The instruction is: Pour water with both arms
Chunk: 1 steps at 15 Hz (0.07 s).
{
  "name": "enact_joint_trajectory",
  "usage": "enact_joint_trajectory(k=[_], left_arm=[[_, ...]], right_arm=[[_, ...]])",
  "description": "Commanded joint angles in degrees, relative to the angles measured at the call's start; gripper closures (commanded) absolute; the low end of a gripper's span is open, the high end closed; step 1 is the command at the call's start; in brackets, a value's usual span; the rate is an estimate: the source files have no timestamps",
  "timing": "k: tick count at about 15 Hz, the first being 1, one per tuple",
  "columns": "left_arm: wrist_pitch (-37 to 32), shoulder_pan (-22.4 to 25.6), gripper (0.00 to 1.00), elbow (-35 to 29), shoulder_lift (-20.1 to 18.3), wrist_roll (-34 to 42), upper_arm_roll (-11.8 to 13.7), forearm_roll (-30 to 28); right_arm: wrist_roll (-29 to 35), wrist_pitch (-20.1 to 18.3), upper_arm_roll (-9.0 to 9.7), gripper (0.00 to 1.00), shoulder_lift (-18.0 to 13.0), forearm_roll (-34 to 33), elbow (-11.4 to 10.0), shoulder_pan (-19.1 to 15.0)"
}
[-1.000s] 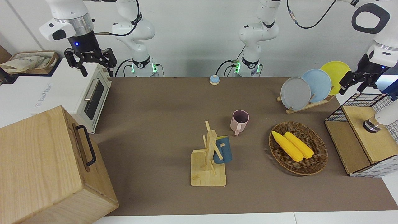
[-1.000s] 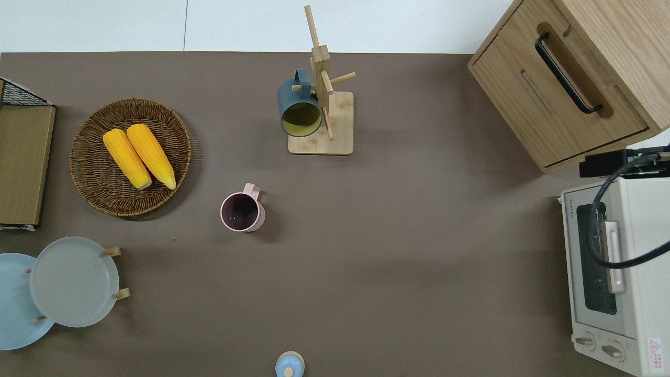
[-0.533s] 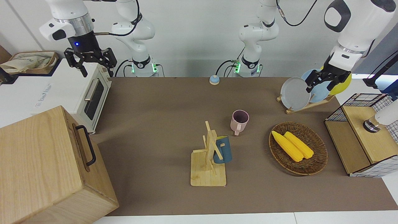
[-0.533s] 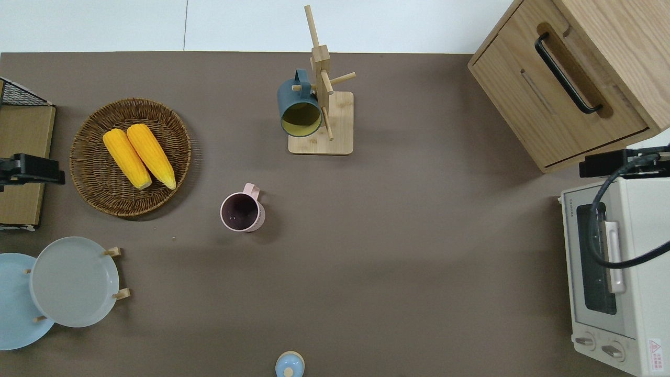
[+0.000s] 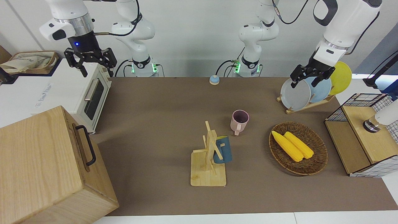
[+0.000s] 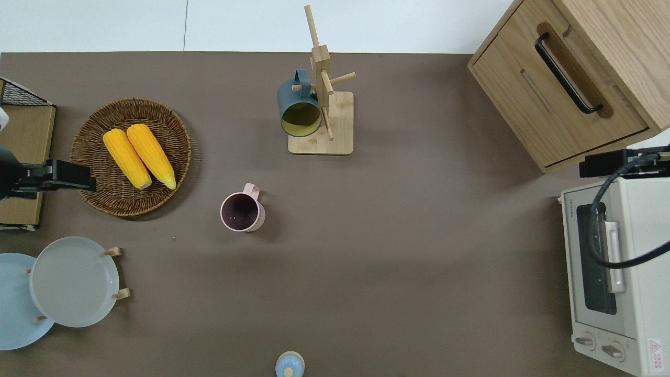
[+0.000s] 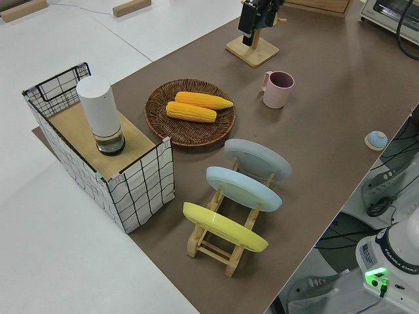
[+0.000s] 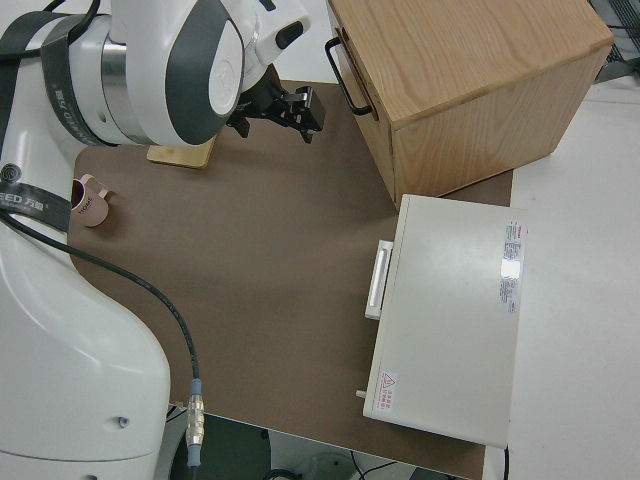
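A brown mat (image 5: 161, 102) covers the table. At the right arm's end stand a wooden cabinet (image 5: 46, 165) with a black handle, farther from the robots, and a white toaster oven (image 5: 77, 93), nearer to them. At the left arm's end stands a wire-sided box (image 7: 105, 157) with a wooden top, and on it a white cylinder (image 7: 98, 112) is upright.

The right arm is parked; its gripper (image 5: 90, 60) has the fingers spread apart and holds nothing. The left arm reaches in from its end of the table, and the left gripper (image 6: 65, 175) is in the air over the edge of the wicker basket (image 6: 99, 199), on the side toward the pink mug. Its fingers are apart and empty.

In the basket lie two yellow corn cobs (image 6: 138, 157), side by side. Nearer to the robots than the basket, a wooden rack (image 7: 222, 245) holds three plates (image 7: 252, 176) on edge: grey, blue and yellow. Near the middle of the mat a wooden mug tree (image 5: 209, 161) carries a dark blue mug (image 5: 223, 150) on one peg. A pink mug (image 5: 239, 121) stands upright on the mat, nearer to the robots than the mug tree and apart from it. A small blue bell (image 5: 214, 80) sits at the mat's edge closest to the robots.
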Motion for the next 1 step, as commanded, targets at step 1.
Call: enact_joint_trajectory(k=[1], left_arm=[[-1.9,-0.2,0.0,0.1,-0.5,0.0,0.3,-0.3]], right_arm=[[-0.9,-0.7,0.21,0.017,0.4,1.1,0.8,-0.6]])
